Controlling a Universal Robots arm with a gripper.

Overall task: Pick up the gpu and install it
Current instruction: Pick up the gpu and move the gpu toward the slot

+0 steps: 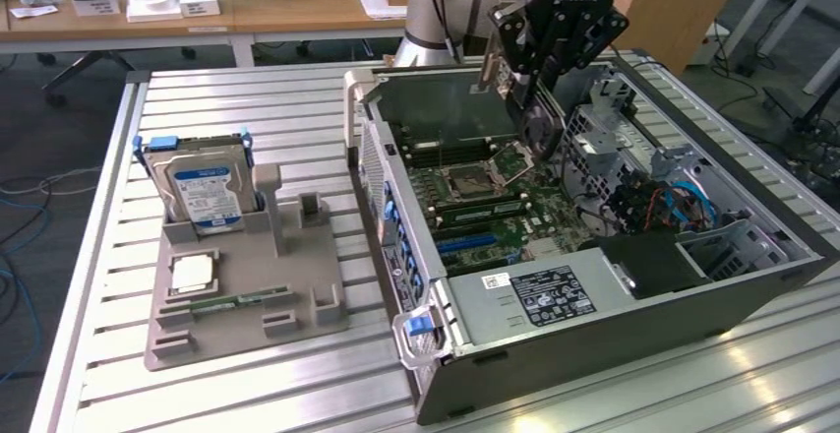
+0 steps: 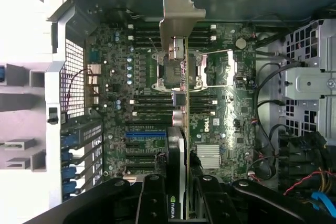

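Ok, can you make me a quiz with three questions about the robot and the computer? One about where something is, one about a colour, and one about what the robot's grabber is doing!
1. Where is the gpu?
A) lying on the gray holder
B) held above the open computer case
C) on the wooden desk

2. What colour is the label on the hard drive?
A) red
B) yellow
C) blue and white

3. What is the gripper doing?
A) shut on the gpu
B) wide open, holding nothing
C) shut on the hard drive

Answers:
1 B: the card hangs over the motherboard inside the case.
2 C: the label facing the exterior view is blue and white.
3 A: the black fingers press on both sides of the card.
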